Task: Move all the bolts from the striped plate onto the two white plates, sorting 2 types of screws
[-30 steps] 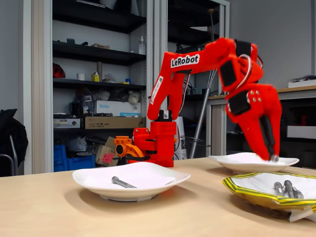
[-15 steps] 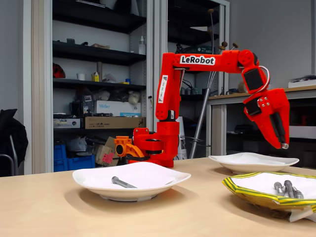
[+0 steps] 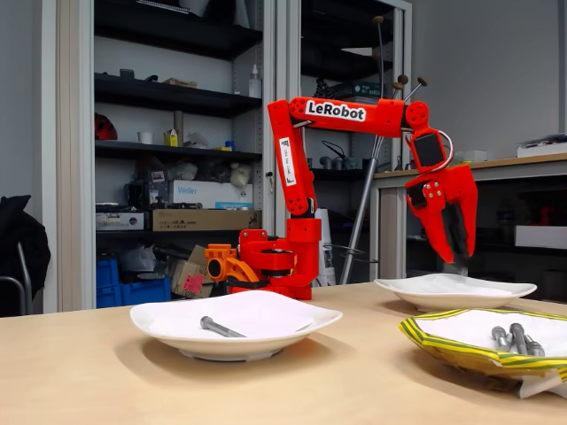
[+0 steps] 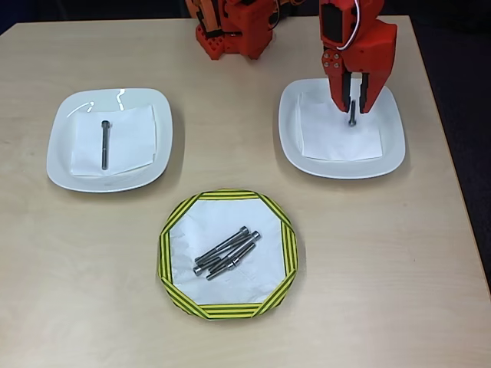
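My red gripper (image 3: 459,258) (image 4: 352,113) hangs above the right white plate (image 3: 500,295) (image 4: 388,153), fingers pointing down. It is opening around a grey bolt (image 4: 352,120) whose head pokes out below the fingertips. The plate under it holds a paper napkin. One long bolt (image 3: 220,328) (image 4: 104,144) lies on the left white plate (image 3: 159,324) (image 4: 61,165). In front, the striped plate (image 3: 443,347) (image 4: 173,230) holds a loose bundle of long bolts (image 3: 514,338) (image 4: 226,254).
The arm's red base (image 3: 275,261) (image 4: 230,31) stands at the back of the wooden table (image 4: 430,307). Shelves with boxes (image 3: 177,133) and a counter fill the room behind. Bare table lies between the plates and along the front edge.
The gripper started near the striped plate, then pulled back and left. It now hangs over the right white plate with the bolt in it.
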`<state>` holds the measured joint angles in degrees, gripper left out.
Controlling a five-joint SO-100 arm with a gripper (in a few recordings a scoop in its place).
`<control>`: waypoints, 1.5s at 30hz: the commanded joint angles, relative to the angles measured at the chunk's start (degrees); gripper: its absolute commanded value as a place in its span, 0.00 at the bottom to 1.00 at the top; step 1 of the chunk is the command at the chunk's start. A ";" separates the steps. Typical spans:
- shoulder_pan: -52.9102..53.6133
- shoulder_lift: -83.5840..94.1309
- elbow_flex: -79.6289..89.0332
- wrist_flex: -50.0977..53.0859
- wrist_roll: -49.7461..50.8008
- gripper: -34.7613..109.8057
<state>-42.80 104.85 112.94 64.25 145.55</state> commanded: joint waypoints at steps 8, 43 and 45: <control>9.84 -2.20 -3.87 -7.03 -20.21 0.33; 40.78 -34.63 -35.60 -17.58 -38.41 0.33; 40.43 -33.75 -34.28 -17.31 -36.83 0.33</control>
<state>-1.76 69.52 78.22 46.85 106.61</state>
